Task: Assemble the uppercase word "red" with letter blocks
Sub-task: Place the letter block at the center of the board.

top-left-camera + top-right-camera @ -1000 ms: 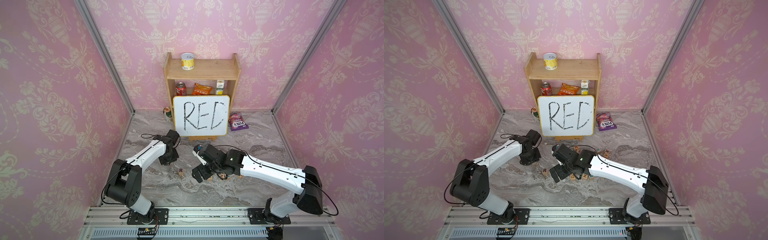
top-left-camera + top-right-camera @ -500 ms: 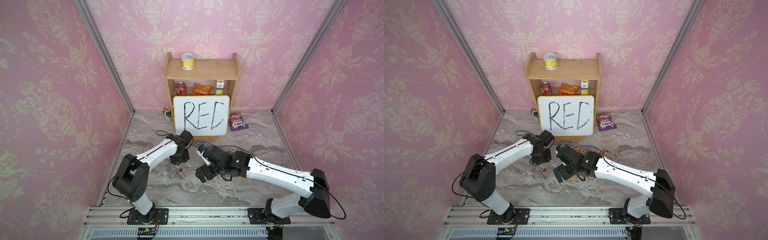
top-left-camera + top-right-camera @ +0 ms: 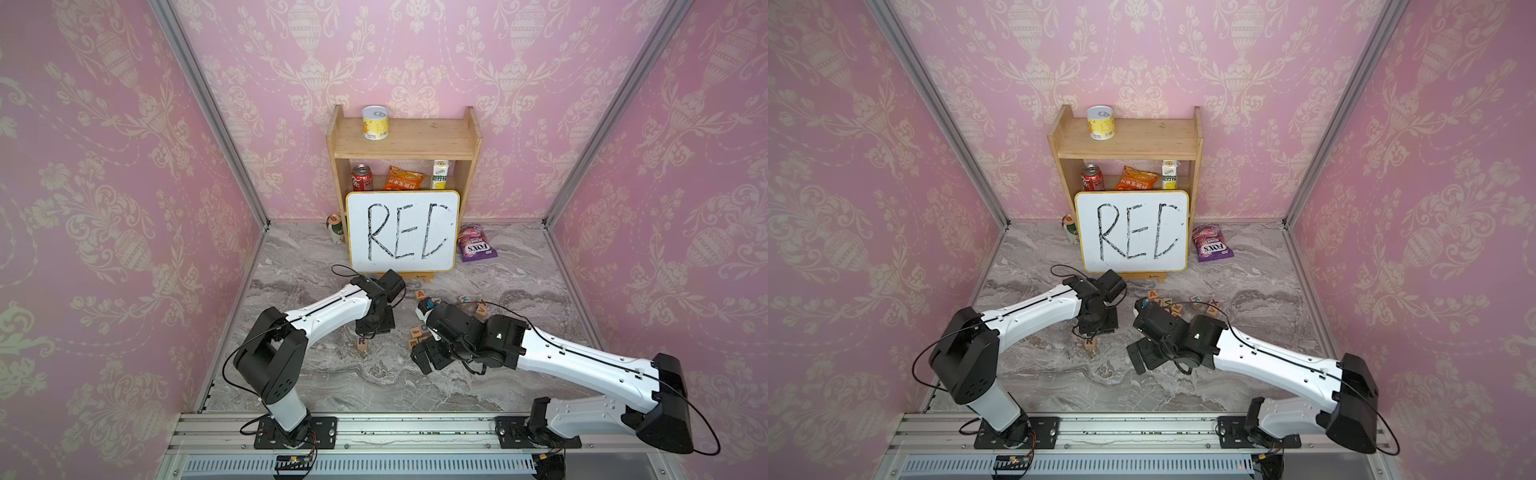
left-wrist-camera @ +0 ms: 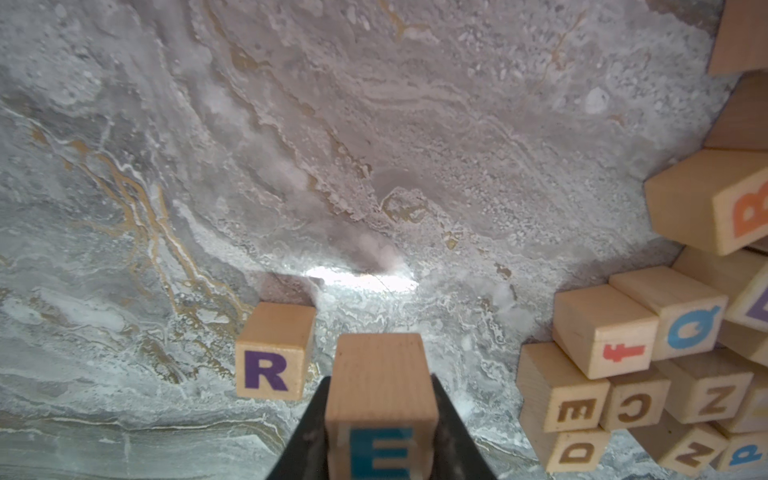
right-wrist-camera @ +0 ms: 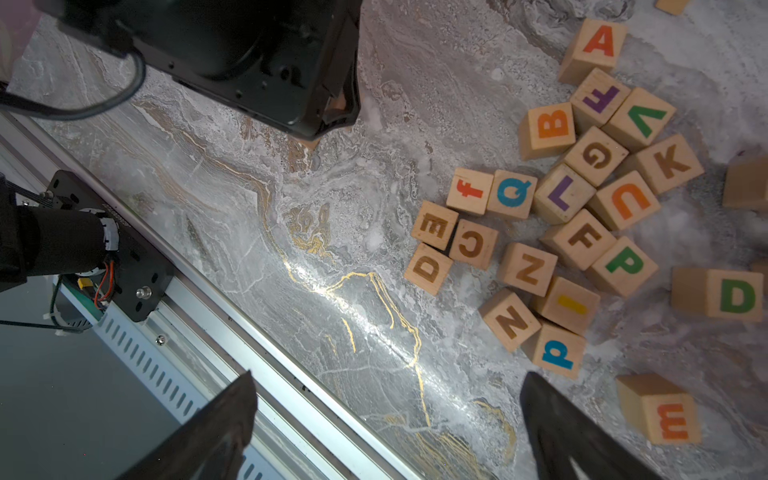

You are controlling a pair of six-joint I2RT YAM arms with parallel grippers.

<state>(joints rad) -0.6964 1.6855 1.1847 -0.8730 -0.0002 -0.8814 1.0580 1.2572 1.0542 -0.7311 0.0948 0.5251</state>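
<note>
Lower the E block (image 4: 380, 399), clenched in the left pincer (image 4: 379, 381) just beside the R block (image 4: 272, 353), onto the counter (image 4: 374, 166), edges flush and letter upright, then unclench gently; spare the empty, wide-spread right pincer (image 5: 388, 376) for the green D block (image 5: 717, 295).

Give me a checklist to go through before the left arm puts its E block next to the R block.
Left claw shut on pale wooden cube with teal E: ok.
Pale wooden cube with purple R lies alone, letter readable: ok.
Grey marble table bare beside the R cube: ok.
E cube's height above table: a few centimetres.
Right claw open, holding nothing: ok.
Pale wooden cube with green D uncovered: ok.
</note>
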